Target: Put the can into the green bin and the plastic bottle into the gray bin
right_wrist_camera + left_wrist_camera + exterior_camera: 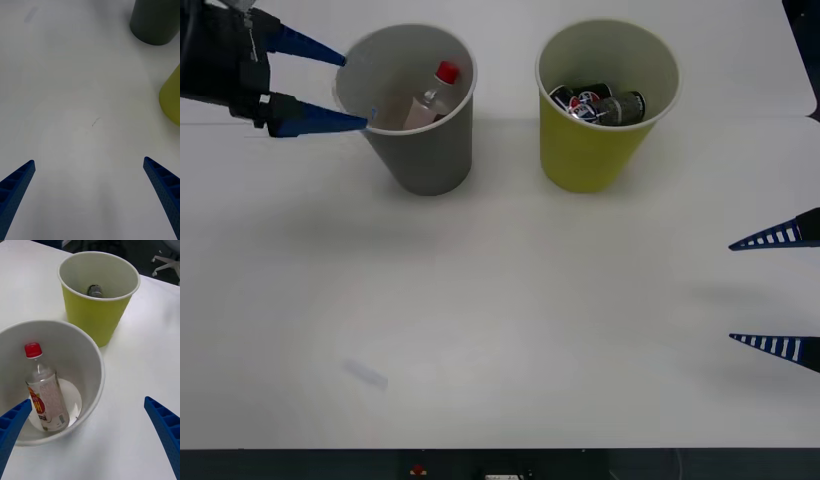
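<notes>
The gray bin (pixel 430 155) stands at the back left of the white table, and the plastic bottle (pixel 432 94) with its red cap leans inside it. To its right the green bin (pixel 585 150) holds dark cans (pixel 600 104). My left gripper (pixel 356 91) is open, its fingertips at the gray bin's left rim, with nothing between them. The left wrist view looks down on the bottle (pixel 45 393) in the gray bin (pixel 85 348), with a can (pixel 95 290) in the green bin (pixel 95 315) beyond. My right gripper (pixel 732 292) hangs open over bare table at the right edge.
The right wrist view has the gray bin (pixel 155 22) and the green bin (pixel 172 97) ahead, past bare table. A faint smudge (pixel 365 373) marks the table near its front edge. An office chair (pixel 165 258) stands beyond the table.
</notes>
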Robot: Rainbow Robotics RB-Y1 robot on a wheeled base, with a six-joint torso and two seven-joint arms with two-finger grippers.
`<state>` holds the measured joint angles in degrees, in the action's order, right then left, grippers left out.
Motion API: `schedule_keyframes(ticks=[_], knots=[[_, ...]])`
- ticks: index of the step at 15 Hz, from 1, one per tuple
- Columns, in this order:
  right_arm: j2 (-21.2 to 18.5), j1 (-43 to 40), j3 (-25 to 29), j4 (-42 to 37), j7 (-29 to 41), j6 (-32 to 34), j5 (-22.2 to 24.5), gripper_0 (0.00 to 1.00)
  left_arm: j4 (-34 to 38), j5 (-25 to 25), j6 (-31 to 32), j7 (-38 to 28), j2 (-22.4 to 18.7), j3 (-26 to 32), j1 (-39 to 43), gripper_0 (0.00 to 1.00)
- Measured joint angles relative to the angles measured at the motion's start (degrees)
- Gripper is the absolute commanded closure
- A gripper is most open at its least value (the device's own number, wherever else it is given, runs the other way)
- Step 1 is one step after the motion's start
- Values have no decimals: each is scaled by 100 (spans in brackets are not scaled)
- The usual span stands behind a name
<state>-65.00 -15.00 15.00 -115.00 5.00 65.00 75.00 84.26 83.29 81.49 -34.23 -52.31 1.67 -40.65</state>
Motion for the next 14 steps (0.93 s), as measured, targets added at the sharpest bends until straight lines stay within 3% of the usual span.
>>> schedule_keyframes(ticks=[3,8,14], knots=[[0,0,0,0,0,0,0,0,165,-551,-20,896,-124,369,874,0],[0,0,0,0,0,0,0,0,447,-1358,-307,2323,-499,452,2130,0],[0,0,0,0,0,0,0,0,1077,-1568,-372,3245,-649,781,3434,0]])
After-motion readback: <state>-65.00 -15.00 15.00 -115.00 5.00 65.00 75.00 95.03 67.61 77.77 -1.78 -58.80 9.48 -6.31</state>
